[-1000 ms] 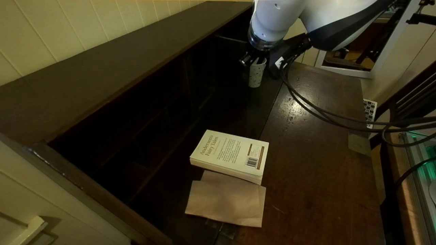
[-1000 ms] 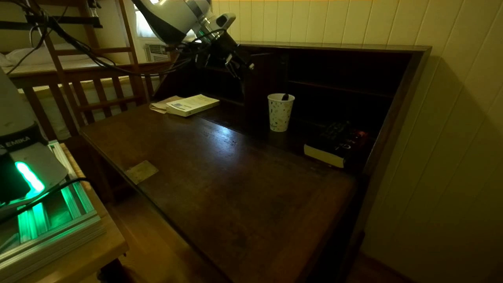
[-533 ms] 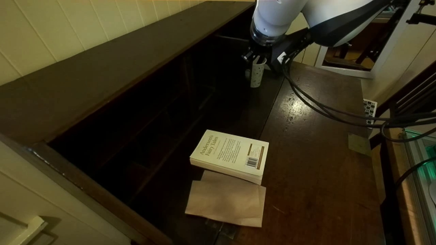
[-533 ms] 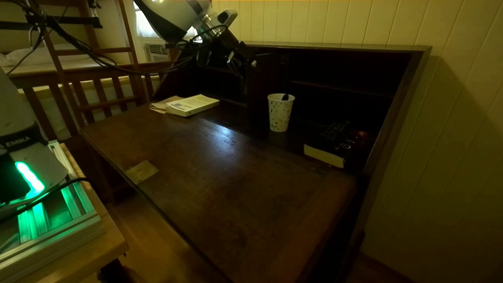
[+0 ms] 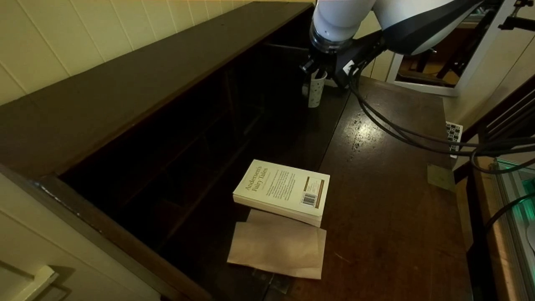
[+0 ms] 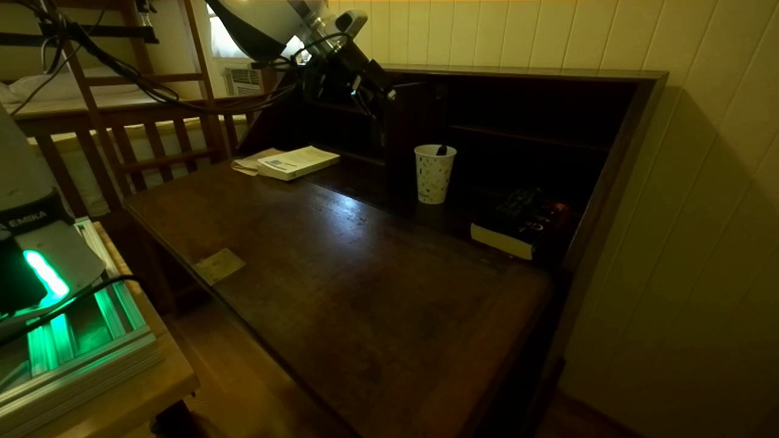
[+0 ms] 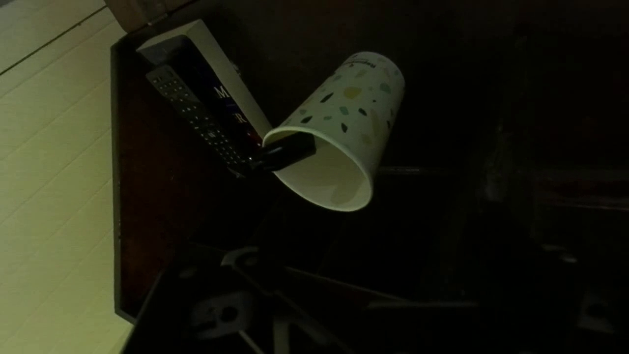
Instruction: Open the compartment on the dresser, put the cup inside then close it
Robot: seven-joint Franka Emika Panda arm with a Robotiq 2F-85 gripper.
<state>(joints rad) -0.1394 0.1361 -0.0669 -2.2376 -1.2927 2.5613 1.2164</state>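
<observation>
Gripper (image 6: pixel 373 117) is right by the compartment door (image 6: pixel 405 128), can't tell if clenched or not, so probably the opening step; next I'd swing that clear, then grab the cup (image 6: pixel 433 175) standing on the dresser (image 6: pixel 371 286).

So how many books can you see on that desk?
2: the white book beside the brown paper, and the dark book near the cup. Others may be hidden in shadow.

Both exterior views overlook the dresser (image 6: pixel 365 292) from opposite ends, wrist view closer.
</observation>
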